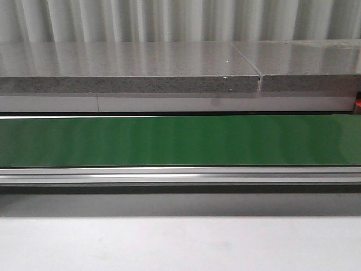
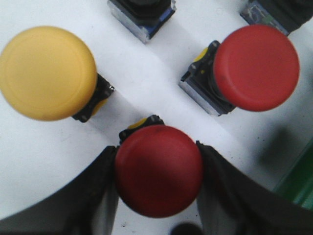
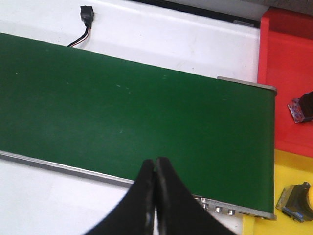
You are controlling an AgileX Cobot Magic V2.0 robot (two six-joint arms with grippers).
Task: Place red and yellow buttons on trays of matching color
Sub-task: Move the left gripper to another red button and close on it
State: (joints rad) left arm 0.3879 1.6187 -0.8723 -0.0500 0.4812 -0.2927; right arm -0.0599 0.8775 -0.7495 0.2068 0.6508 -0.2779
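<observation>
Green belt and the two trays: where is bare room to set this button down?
The green belt is bare. The red tray is free beside its one button. The yellow tray has room above its button. Crowded: the buttons around the left end effector.

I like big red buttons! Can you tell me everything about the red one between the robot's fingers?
The red button has a big round, domed cap, smooth and a bit shiny like plastic. Behind the cap peeks a black base with a yellow bit. It sits on the white surface, and the left hand has a dark finger on each side of its cap.
</observation>
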